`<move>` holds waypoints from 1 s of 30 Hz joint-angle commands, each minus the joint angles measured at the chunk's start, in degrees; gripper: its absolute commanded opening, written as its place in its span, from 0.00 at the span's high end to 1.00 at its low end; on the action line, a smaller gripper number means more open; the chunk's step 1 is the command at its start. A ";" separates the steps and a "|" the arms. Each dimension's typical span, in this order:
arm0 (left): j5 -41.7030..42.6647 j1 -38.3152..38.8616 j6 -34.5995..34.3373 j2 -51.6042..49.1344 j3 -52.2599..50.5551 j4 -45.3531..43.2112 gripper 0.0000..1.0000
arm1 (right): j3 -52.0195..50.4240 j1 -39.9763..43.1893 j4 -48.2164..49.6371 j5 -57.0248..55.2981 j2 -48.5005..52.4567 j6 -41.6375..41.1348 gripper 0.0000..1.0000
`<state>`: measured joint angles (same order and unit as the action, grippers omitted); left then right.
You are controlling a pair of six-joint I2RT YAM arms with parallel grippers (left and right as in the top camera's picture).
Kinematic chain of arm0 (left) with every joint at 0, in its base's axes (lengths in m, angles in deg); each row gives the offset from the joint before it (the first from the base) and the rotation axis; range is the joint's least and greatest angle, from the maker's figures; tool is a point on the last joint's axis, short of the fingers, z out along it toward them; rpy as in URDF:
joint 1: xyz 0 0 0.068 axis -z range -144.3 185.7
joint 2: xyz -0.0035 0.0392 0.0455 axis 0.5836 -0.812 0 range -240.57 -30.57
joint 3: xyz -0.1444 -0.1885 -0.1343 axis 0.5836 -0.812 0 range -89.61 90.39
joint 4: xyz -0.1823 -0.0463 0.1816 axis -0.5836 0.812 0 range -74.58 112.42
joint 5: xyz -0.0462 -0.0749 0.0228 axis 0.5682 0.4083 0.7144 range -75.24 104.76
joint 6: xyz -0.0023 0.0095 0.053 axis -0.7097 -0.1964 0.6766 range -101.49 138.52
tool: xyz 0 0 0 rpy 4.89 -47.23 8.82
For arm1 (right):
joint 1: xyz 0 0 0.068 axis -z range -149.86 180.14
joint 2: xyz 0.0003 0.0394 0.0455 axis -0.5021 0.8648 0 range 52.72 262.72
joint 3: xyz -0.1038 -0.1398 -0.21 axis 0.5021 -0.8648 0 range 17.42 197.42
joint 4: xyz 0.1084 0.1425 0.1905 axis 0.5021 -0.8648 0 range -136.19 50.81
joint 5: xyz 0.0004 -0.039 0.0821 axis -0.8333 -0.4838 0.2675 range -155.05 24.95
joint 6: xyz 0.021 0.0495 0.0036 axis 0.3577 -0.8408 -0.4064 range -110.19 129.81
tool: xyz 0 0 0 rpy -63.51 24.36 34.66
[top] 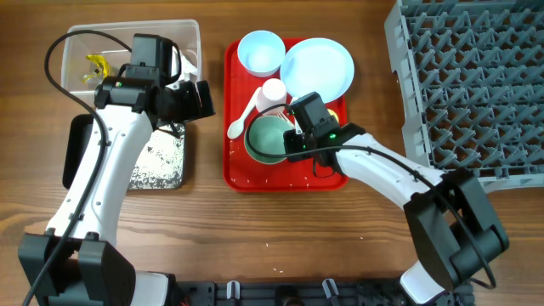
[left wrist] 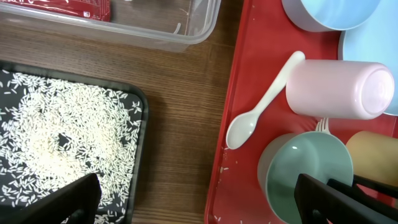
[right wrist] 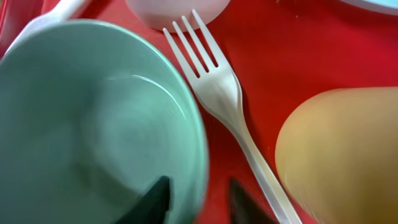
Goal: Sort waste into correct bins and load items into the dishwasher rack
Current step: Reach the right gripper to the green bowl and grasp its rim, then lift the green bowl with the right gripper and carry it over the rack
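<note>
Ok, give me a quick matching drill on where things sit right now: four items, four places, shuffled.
Items:
1. rice
2. fork
3. wrapper
4. pink cup

Places:
A. standing upside down on the red tray
B. in the clear tub
C. in the black tray
D. between the green bowl and the yellow cup

Pairs: 1-C, 2-D, 3-B, 4-A

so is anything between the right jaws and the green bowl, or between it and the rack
Nothing between them: the right gripper has its jaws astride the green bowl rim. Toward the dishwasher rack, the fork and yellow cup lie close beside the bowl on that side, so probably lift it clear rather than slide it.
</note>
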<state>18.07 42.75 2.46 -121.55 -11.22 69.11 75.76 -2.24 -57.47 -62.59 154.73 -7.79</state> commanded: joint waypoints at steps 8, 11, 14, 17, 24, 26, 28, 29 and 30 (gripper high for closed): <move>0.66 -0.15 -0.72 -0.55 0.26 0.17 0.00 | 1.03 -0.02 -2.16 -2.54 -2.49 3.56 0.96; 0.63 -0.15 -0.72 -0.55 0.26 0.11 0.00 | 1.46 0.00 -5.51 -9.07 -9.97 4.79 0.96; 0.63 -0.15 -0.72 -0.55 0.26 0.13 0.00 | 1.95 -0.02 -6.54 -18.93 -19.39 8.92 0.96; 0.68 -0.15 -0.74 -0.55 0.26 0.13 0.00 | 1.95 0.00 -5.05 -34.07 -26.99 13.49 0.96; 0.68 -0.15 -0.72 -0.55 0.26 0.15 0.00 | 1.92 8.52 15.34 -55.82 -26.73 36.54 0.96; 0.68 -0.15 -0.74 -0.55 0.26 0.15 0.00 | 1.92 13.97 26.43 -55.63 -24.09 42.64 0.96; 0.68 -0.15 -0.74 -0.55 0.26 0.13 0.00 | 1.92 17.88 34.97 -53.64 -21.68 46.64 0.96; 0.68 -0.15 -0.72 -0.55 0.26 0.13 0.00 | 1.92 20.28 39.82 -51.30 -19.93 49.24 0.96; 0.68 -0.15 -0.72 -0.55 0.26 0.13 0.00 | 1.92 22.40 44.15 -48.81 -18.08 52.33 0.96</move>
<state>18.09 42.75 2.46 -121.55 -11.22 69.30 77.05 15.66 -20.32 -114.59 132.70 33.39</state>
